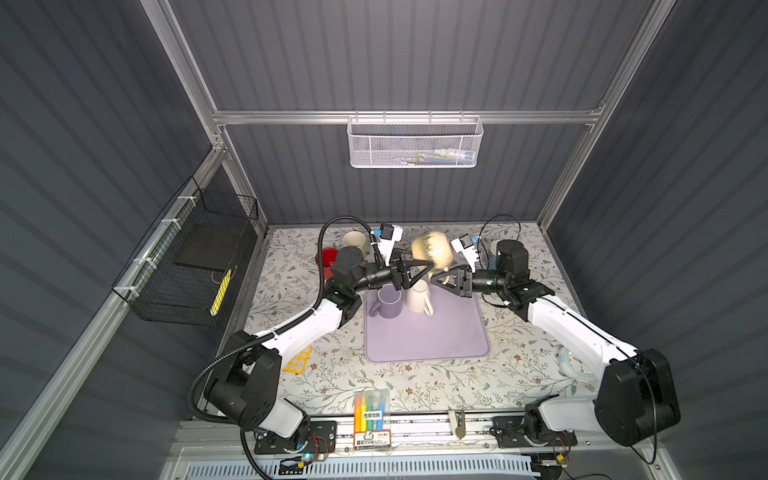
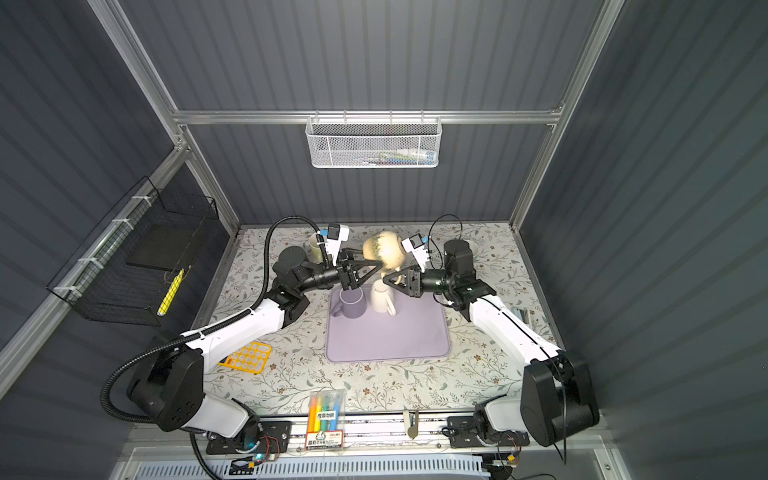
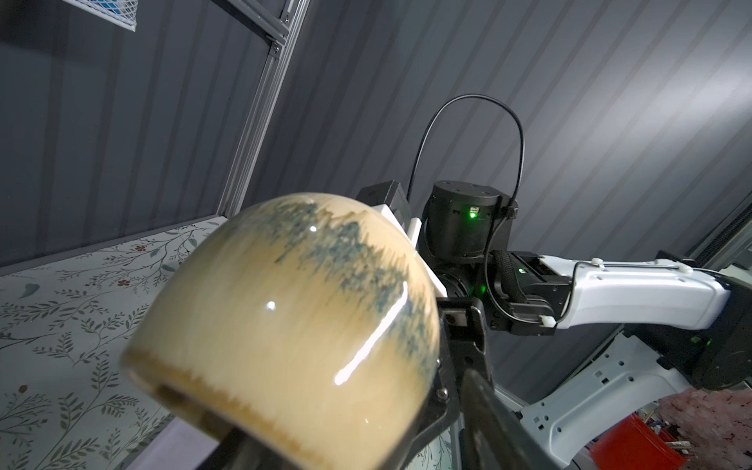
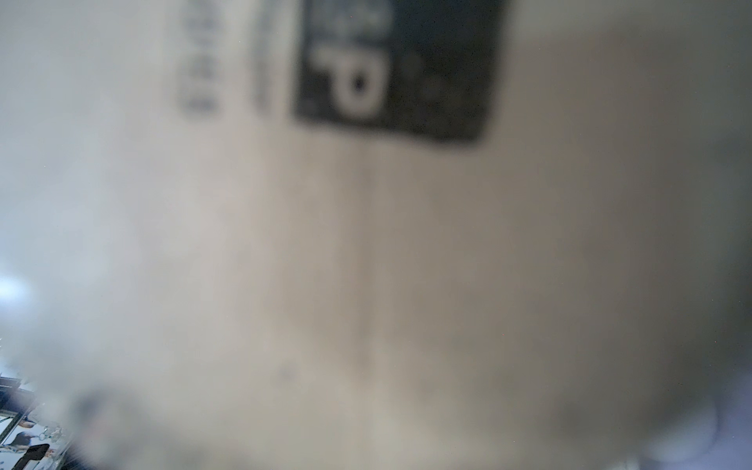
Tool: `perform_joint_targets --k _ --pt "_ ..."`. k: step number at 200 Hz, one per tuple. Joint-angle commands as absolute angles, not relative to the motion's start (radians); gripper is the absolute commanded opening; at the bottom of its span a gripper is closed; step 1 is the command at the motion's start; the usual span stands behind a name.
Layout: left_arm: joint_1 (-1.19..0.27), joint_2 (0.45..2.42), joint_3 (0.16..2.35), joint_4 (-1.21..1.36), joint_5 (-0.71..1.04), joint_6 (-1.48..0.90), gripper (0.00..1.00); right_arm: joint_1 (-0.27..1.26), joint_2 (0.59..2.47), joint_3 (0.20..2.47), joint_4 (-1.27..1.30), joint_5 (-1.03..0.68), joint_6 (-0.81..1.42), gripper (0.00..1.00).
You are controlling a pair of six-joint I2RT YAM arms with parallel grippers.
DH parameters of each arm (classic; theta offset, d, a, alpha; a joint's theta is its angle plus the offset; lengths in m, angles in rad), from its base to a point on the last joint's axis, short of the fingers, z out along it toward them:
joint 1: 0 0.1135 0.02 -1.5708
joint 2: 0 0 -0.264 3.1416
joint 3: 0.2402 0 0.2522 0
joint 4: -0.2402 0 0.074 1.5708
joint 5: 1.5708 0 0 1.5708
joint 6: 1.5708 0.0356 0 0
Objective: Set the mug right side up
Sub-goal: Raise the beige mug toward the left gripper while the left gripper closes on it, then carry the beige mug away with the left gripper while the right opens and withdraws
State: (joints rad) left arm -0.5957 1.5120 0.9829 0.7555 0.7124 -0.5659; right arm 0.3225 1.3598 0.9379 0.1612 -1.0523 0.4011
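Note:
A beige mug (image 1: 432, 249) (image 2: 382, 249) with blue-green speckles hangs tilted in the air above the back of the mat, between both arms. In the left wrist view the mug (image 3: 285, 325) fills the lower middle, its rim turned down and sideways. My right gripper (image 1: 435, 279) (image 2: 386, 277) is shut on the mug's handle from the right. My left gripper (image 1: 429, 266) (image 2: 379, 264) reaches in from the left and stands open, one dark finger (image 3: 500, 423) on each side of the mug's body. The right wrist view shows only the blurred mug (image 4: 366, 264) with a black label.
On the purple mat (image 1: 436, 336) stand a purple mug (image 1: 388, 301) and a white mug (image 1: 417, 297), right below the grippers. A cream cup (image 1: 354, 241) and a red cup (image 1: 328, 255) sit at the back left. A yellow stencil (image 1: 299, 361) and a marker pack (image 1: 371, 411) lie near the front.

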Motion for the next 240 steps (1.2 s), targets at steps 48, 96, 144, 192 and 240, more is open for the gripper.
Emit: perform_joint_targets --k 48,96,144,192,240 --pt "-0.607 1.559 1.031 0.898 0.768 -0.641 0.48 0.328 1.398 0.921 0.438 -1.118 0.489 0.02" --pt "-0.606 1.579 1.025 0.958 0.775 -0.675 0.32 0.329 1.417 0.907 0.518 -1.136 0.533 0.04" --pt "-0.606 1.577 1.029 0.972 0.778 -0.684 0.22 0.328 1.445 0.887 0.637 -1.144 0.606 0.15" --pt "-0.606 1.581 1.024 0.995 0.762 -0.697 0.09 0.328 1.447 0.878 0.64 -1.128 0.606 0.36" --pt "-0.602 1.598 1.017 1.016 0.735 -0.715 0.01 0.329 1.434 0.87 0.603 -1.108 0.582 0.43"
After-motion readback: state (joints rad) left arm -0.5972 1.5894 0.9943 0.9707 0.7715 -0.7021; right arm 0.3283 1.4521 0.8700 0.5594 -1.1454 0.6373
